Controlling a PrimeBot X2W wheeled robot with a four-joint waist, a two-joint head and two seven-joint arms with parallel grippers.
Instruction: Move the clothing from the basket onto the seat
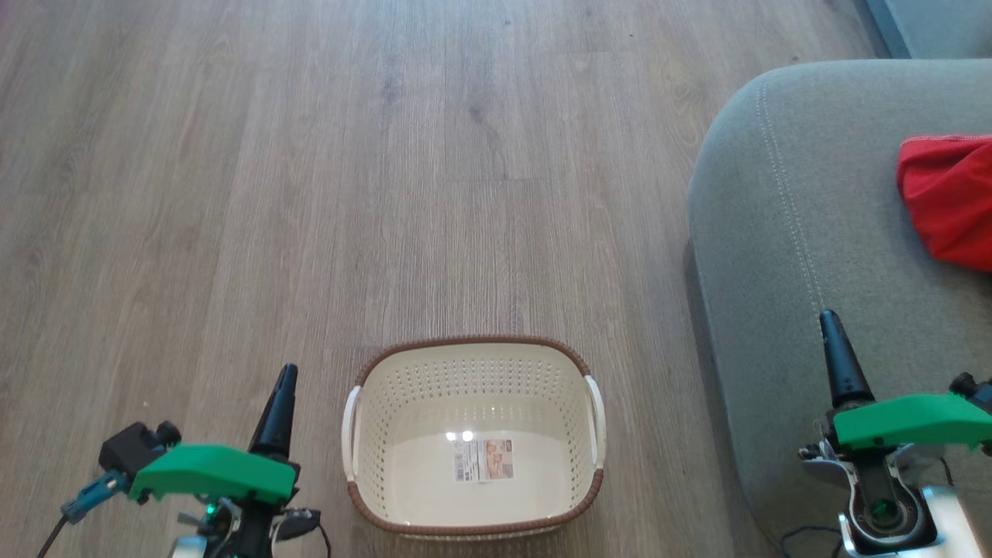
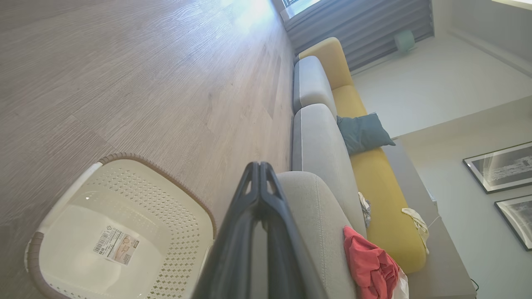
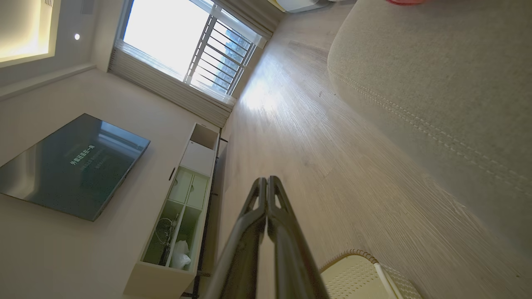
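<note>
Our left gripper (image 1: 288, 373) and right gripper (image 1: 828, 319), dark tapered fingers pressed together on nothing, stand either side of the oval perforated cream basket (image 1: 473, 364), braided brown rim, paper label (image 1: 483, 459) on its bottom, while soft red clothing (image 1: 942, 198) lies crumpled on the grey-green, double-stitched seat (image 1: 775, 232).

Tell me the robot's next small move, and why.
Probably just stop and call the task done. The basket looks empty, with only a label on its bottom, and red clothing lies on the seat. The left gripper and right gripper are shut and hold nothing.
</note>
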